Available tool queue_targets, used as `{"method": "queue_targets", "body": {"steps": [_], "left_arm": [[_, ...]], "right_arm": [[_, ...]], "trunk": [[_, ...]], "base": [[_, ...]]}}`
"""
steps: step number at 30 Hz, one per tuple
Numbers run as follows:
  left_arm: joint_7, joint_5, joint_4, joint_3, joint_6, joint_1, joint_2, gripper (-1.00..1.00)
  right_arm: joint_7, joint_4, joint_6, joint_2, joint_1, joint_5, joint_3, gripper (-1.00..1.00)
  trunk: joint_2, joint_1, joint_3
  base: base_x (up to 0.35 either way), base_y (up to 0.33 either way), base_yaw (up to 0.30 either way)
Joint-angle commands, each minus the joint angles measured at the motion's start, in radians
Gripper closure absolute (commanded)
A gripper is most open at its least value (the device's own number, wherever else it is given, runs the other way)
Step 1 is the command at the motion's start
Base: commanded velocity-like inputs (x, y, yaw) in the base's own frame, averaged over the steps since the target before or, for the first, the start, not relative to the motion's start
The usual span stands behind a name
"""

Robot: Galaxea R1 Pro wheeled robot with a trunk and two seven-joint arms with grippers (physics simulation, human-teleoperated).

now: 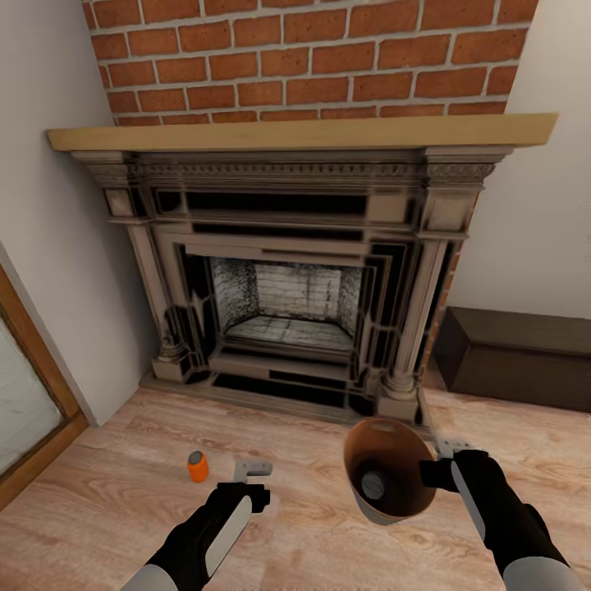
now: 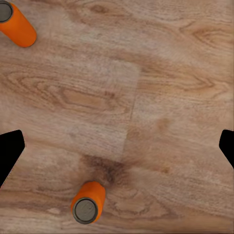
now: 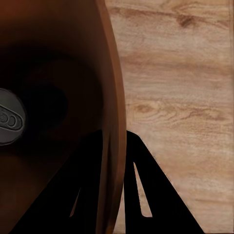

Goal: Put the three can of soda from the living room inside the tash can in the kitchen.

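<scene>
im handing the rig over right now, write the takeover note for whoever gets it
Right gripper: shut on the rim of the trash can, fingers either side of its wall, holding it above the floor in front of the fireplace.
Left gripper: open, empty, over the wood floor.
Cans: one grey can top shows inside the bin, its colour hidden. Two orange cans stand on the floor in the left wrist view, one near, one further off; the head view shows an orange can beside the left gripper.
Done: one can binned.
Left: bin both orange cans, then take the bin to the kitchen.
</scene>
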Motion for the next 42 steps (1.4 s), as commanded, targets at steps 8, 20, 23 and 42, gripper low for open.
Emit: {"method": "queue_targets", "body": {"steps": [8, 20, 23, 42], "left_arm": [[-0.001, 0.000, 0.000, -0.009, 0.000, 0.000, 0.000, -1.00], [0.000, 0.000, 0.000, -0.026, -0.005, 0.000, -0.006, -1.00], [0.000, 0.000, 0.001, -0.028, -0.005, 0.000, -0.007, -1.00], [0.000, 0.000, 0.001, -0.045, -0.008, 0.000, -0.010, -1.00]], "right_arm": [[0.006, 0.000, 0.001, -0.001, 0.000, -0.017, -0.001, 1.00], [0.006, 0.000, 0.001, 0.000, 0.000, -0.014, 0.001, 1.00], [0.006, 0.000, 0.001, 0.000, 0.000, -0.012, 0.001, 1.00], [0.006, 0.000, 0.000, 0.000, 0.000, -0.009, 0.002, 1.00]], "trunk": [[0.000, 0.000, 0.000], [0.000, 0.000, 0.000], [0.000, 0.000, 0.000], [0.000, 0.000, 0.000]], "base": [[0.027, 0.242, -0.277], [0.011, 0.060, -0.115], [-0.104, 0.107, -0.102], [-0.006, 0.074, -0.012]]}}
